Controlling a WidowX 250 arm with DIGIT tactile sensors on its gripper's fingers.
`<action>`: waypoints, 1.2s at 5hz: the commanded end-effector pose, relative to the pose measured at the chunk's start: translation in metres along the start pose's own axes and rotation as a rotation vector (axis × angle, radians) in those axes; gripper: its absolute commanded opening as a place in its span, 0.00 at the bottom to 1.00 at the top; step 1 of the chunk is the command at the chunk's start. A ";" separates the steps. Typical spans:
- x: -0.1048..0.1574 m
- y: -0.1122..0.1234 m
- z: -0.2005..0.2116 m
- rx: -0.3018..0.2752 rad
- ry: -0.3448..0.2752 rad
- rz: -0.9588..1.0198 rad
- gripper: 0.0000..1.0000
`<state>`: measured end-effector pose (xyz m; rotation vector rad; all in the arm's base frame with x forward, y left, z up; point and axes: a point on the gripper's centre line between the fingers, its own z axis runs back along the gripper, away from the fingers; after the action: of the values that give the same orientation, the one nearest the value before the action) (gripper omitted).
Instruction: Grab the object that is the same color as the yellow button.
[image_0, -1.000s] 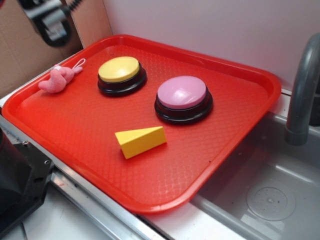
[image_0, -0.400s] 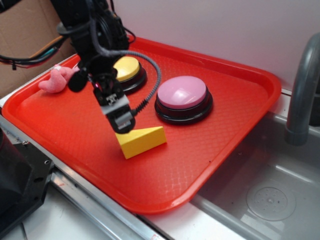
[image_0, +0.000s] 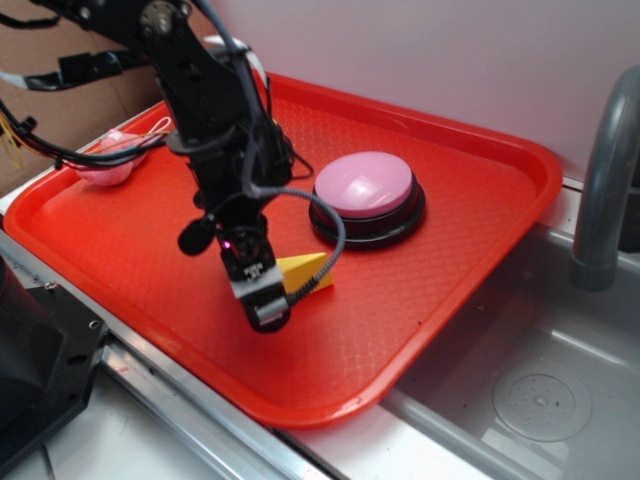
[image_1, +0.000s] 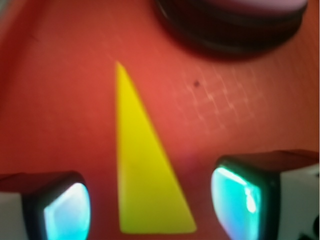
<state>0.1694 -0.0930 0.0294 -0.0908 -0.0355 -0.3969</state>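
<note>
The object, a yellow wedge (image_0: 306, 270), lies on the red tray (image_0: 450, 270), partly covered by my arm. My gripper (image_0: 267, 308) is low over the wedge's thick end. In the wrist view the wedge (image_1: 142, 170) lies between my two fingers (image_1: 65, 210), with red tray showing on both sides of it. The gripper (image_1: 150, 205) is open and touches nothing. The wedge's thin tip points right, past the front of the pink button (image_1: 235, 22). The yellow button is hidden behind my arm.
A pink-topped button (image_0: 363, 185) stands just behind the wedge. A pink plush toy (image_0: 108, 168) lies at the tray's far left, partly behind cables. A grey sink (image_0: 540, 390) and faucet (image_0: 605, 180) are to the right. The tray's rim (image_0: 300, 410) runs close in front.
The arm has swung in from the back left and come down. The gripper moved from just behind the wedge to low over its thick end. The wedge has not moved.
</note>
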 end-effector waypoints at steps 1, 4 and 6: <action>0.006 -0.002 -0.005 0.014 -0.028 0.023 0.00; -0.001 0.014 0.048 0.099 -0.070 0.227 0.00; -0.019 0.055 0.113 0.090 -0.101 0.476 0.00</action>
<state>0.1688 -0.0213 0.1261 -0.0176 -0.0873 0.0883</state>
